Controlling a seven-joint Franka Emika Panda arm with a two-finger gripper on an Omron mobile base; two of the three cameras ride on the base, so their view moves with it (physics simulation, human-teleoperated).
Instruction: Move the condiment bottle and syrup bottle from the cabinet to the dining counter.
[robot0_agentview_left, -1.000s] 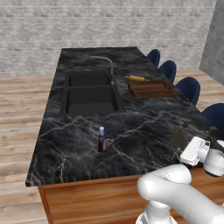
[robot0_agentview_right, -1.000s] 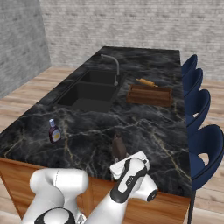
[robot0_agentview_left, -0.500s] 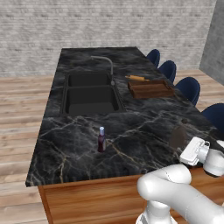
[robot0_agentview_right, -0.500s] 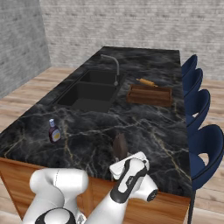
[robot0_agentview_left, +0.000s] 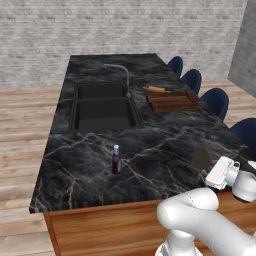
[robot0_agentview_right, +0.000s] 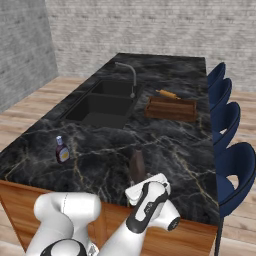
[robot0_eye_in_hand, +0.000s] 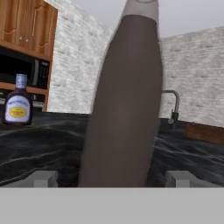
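Note:
The syrup bottle (robot0_eye_in_hand: 124, 100), wide and brown, stands upright on the dining counter (robot0_agentview_left: 90, 165) near its front right edge. My gripper (robot0_eye_in_hand: 111, 177) is open around its base, and both fingertips (robot0_eye_in_hand: 43, 178) stand clear of its sides. From the base cameras the syrup bottle (robot0_agentview_left: 201, 156) (robot0_agentview_right: 136, 166) rises just beyond my hand, with the gripper (robot0_agentview_left: 206, 169) (robot0_agentview_right: 141, 183) low in front of it. The condiment bottle (robot0_agentview_left: 116, 160) (robot0_agentview_right: 62, 151) (robot0_eye_in_hand: 17, 103), dark red with a pale cap, stands upright further left on the counter. The wooden cabinet (robot0_eye_in_hand: 26, 26) shows far behind.
A double sink (robot0_agentview_left: 102, 105) with a grey faucet (robot0_agentview_left: 120, 70) is set in the counter's middle. A wooden tray (robot0_agentview_left: 170, 100) with a rolling pin lies to its right. Blue stools (robot0_agentview_right: 225, 115) line the right side. A microwave (robot0_eye_in_hand: 22, 65) sits under the cabinet.

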